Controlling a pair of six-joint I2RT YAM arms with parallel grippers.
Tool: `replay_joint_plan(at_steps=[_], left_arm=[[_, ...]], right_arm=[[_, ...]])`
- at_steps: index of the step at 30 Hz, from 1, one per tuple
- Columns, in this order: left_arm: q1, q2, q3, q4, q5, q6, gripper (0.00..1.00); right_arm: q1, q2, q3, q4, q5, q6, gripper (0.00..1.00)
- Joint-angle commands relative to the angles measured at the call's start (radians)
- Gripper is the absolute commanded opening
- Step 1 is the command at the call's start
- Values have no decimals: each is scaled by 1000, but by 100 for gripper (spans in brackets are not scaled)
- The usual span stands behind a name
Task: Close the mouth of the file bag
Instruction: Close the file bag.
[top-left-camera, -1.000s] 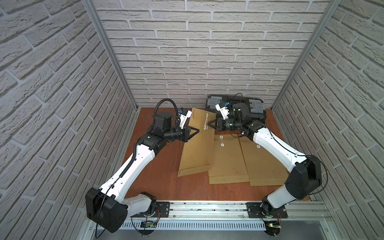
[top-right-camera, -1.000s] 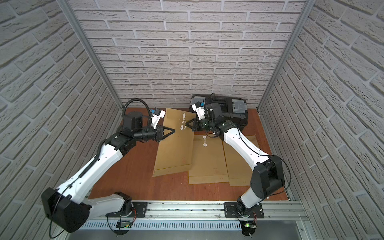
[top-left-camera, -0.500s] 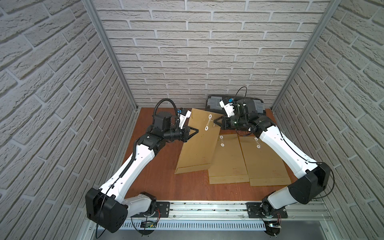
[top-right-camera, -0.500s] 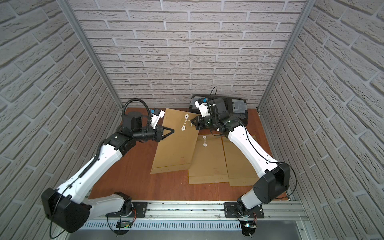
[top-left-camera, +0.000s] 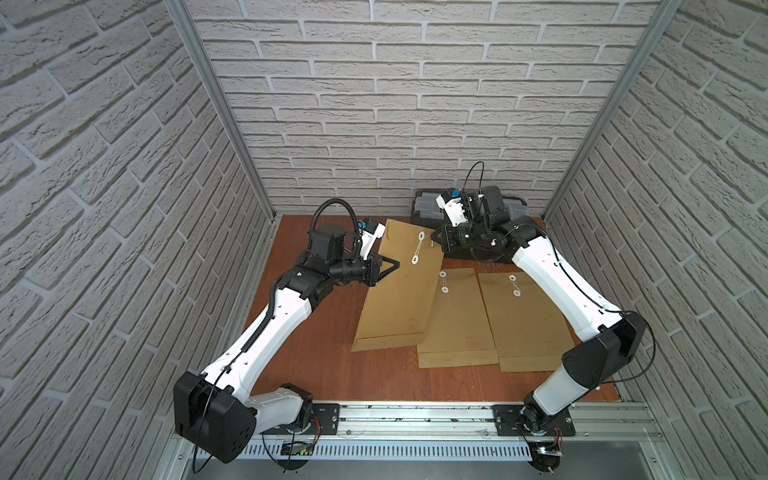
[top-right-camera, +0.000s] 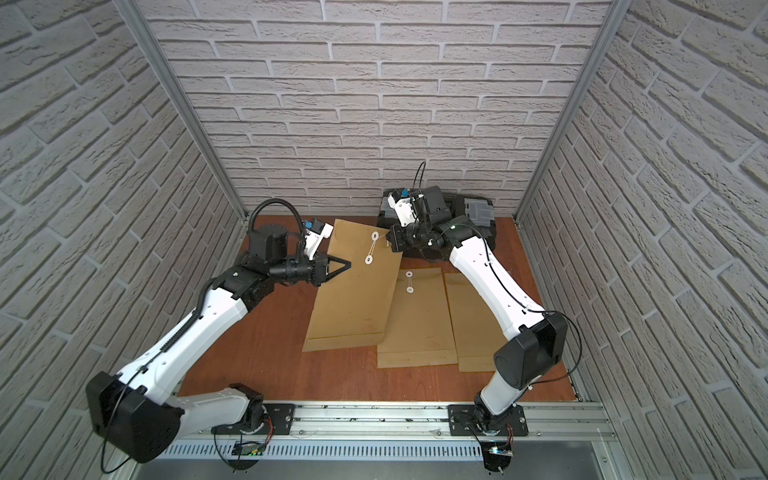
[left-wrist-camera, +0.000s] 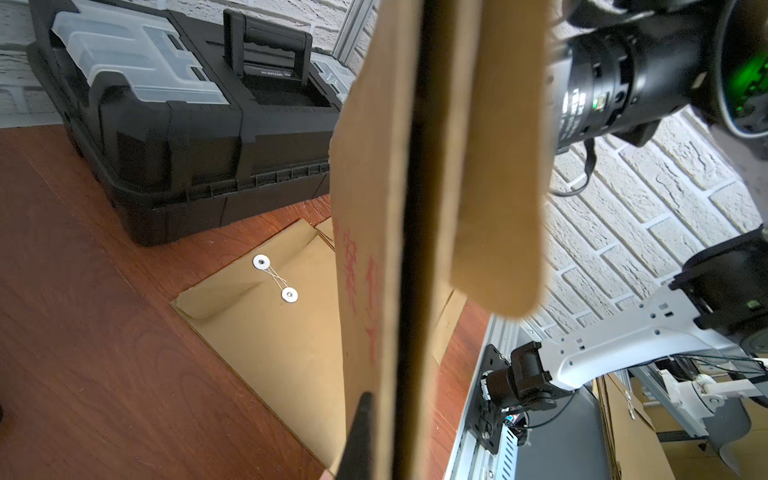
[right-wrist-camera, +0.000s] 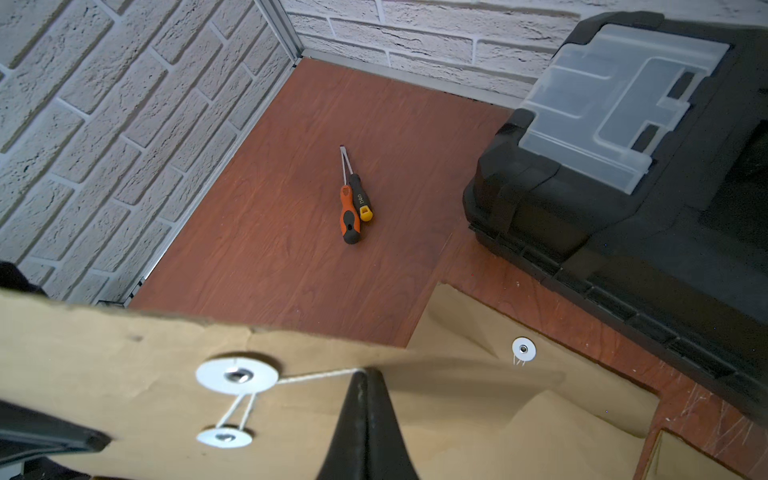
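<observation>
— How is the bag (top-left-camera: 395, 299) held on the left side?

— It is gripped by the left jaws, which are closed flat on its left edge, not far from the mouth. The upper end is raised. The lower end rests on the surface (top-left-camera: 316, 374) and partly on the middle bag (top-left-camera: 457, 324).

— How will it handle?

— It is judged to be light, thin paper, stiff enough to hold its shape but easily bent or creased. An edge grip near the mouth is considered the right place, so that the flap can be steadied.

— What is seen further right?

— A string (right-wrist-camera: 320, 375) is led between the upper disc (right-wrist-camera: 237, 376) and the lower disc (right-wrist-camera: 224, 437), and then out to the right jaws. These are closed fully on it, just beside the upper disc. The string is thin and probably slippery. It should be taken near its free end and drawn taut, otherwise it may be pulled out of the jaws or torn from the disc.

— And behind?

— A toolbox (top-right-camera: 478, 212) is seen close behind the right jaws.
</observation>
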Motion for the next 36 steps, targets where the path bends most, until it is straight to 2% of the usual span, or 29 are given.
replay_joint_plan(at_steps=[1, 8, 19, 26, 32, 36], left_arm=[[-10, 14, 1, 20, 32, 57, 0], [-12, 44, 23, -22, 12, 99, 0], [-14, 48, 14, -15, 10, 104, 0], [-15, 44, 13, -10, 12, 101, 0], [-11, 36, 9, -1, -3, 93, 0], [0, 32, 4, 17, -10, 78, 0]], right_arm=[[8, 30, 87, -60, 40, -35, 3], [57, 92, 236, -183, 73, -69, 3], [112, 129, 368, -319, 95, -84, 3], [130, 136, 359, -289, 53, -55, 3], [138, 109, 278, -216, -1, -22, 3], [138, 73, 201, -150, -90, 14, 3]])
